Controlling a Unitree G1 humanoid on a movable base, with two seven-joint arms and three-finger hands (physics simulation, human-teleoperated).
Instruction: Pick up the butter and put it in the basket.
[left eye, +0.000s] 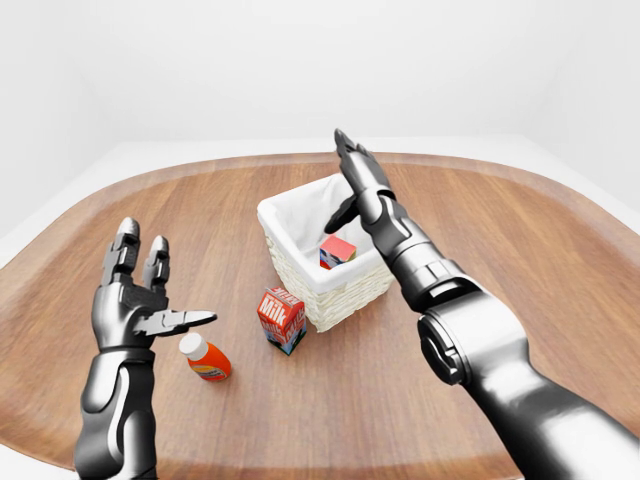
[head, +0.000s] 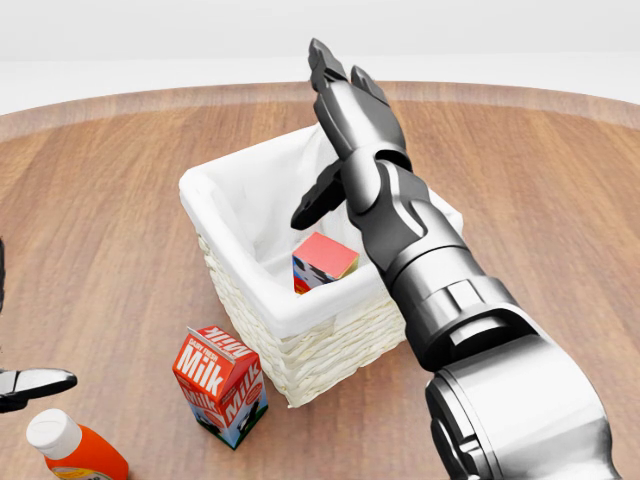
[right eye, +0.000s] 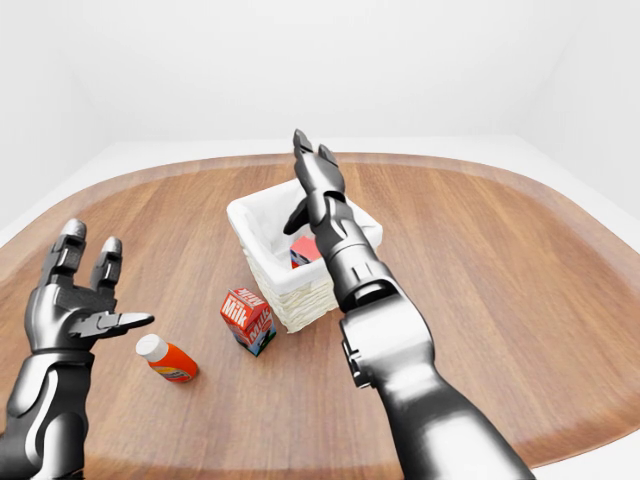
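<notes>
The butter (head: 322, 260), a small red-topped box, lies tilted inside the white-lined wicker basket (head: 235, 255) in the middle of the head view. My right hand (head: 335, 135) is raised above the basket with its fingers spread open and nothing in them. In the left-eye view my left hand (left eye: 150, 295) hangs open at the lower left, clear of everything.
A red milk carton (head: 220, 385) stands just below the basket's left corner. An orange bottle with a white cap (head: 70, 450) lies at the bottom left. All of it rests on a round wooden table (left eye: 520, 230).
</notes>
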